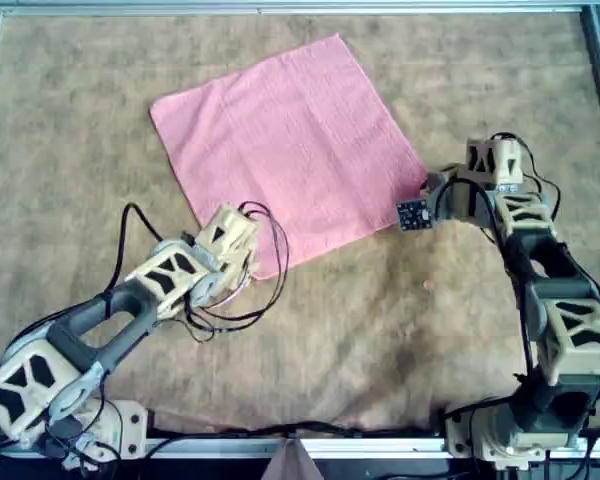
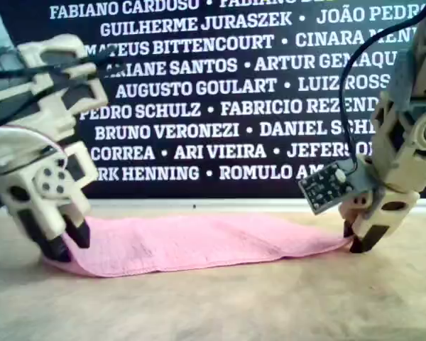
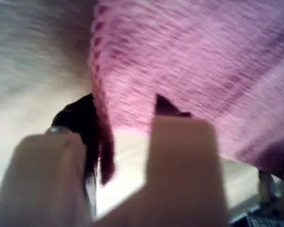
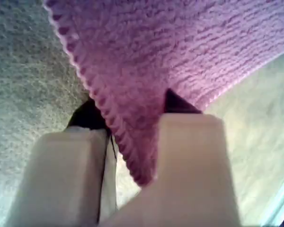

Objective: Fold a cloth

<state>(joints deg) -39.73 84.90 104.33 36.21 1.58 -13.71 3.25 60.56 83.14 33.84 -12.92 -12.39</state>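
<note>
Both grippers straddled corners of the pink cloth (image 1: 285,150) lying flat on the brown mat (image 1: 70,120): left gripper (image 3: 120,142) and right gripper (image 4: 132,142), jaws parted around the fabric.

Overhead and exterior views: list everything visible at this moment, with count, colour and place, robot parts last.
cloth: one, light pink, lying flat as a diamond in the upper middle of the overhead view.
table surface: one, brown and mottled, under the cloth and both arms, with a metal rail along its edges.
banner: one, black with white names, behind the table in the exterior view.
small circuit board: one, dark, mounted on the right arm near its gripper.
left gripper: one, cream with dark tips, at the cloth corner nearest the overhead view's bottom, fingers either side of the cloth's edge.
right gripper: one, cream, at the cloth corner toward the overhead view's right, fingers straddling the tip.
</note>
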